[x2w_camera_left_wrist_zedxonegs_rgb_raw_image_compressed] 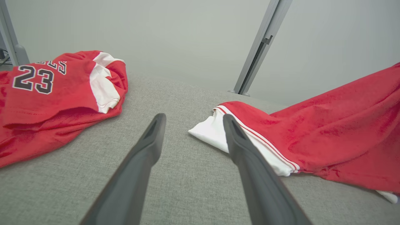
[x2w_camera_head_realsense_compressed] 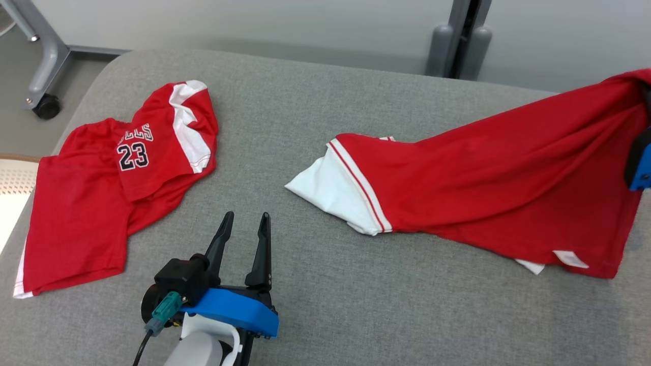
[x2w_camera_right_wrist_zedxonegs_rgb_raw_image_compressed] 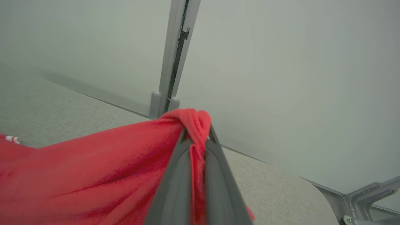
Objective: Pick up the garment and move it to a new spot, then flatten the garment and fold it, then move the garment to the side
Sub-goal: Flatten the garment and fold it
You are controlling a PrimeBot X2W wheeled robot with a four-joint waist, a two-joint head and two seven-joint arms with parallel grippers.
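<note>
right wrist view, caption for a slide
Right gripper shut on a bunched edge of the red garment above the grey table.

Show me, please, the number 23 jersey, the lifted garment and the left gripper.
number 23 jersey (x2w_camera_head_realsense_compressed: 133, 155): head view, printed number.
lifted garment (x2w_camera_head_realsense_compressed: 508, 173): head view, red body.
left gripper (x2w_camera_head_realsense_compressed: 246, 216): head view, between fingertips.

Left claw (x2w_camera_head_realsense_compressed: 246, 216): two long black fingers (x2w_camera_head_realsense_compressed: 263, 249), tapering to thin tips; bright blue curved plate (x2w_camera_head_realsense_compressed: 231, 310) at base; black boxy block (x2w_camera_head_realsense_compressed: 180, 277) beside it; teal plug (x2w_camera_head_realsense_compressed: 165, 305) with black cable (x2w_camera_head_realsense_compressed: 142, 351) trailing down; glossy white wrist shell (x2w_camera_head_realsense_compressed: 198, 351) below. Right claw (x2w_camera_right_wrist_zedxonegs_rgb_raw_image_compressed: 197, 139): same matte dark grey fingers, blue mount (x2w_camera_head_realsense_compressed: 642, 175)
</note>
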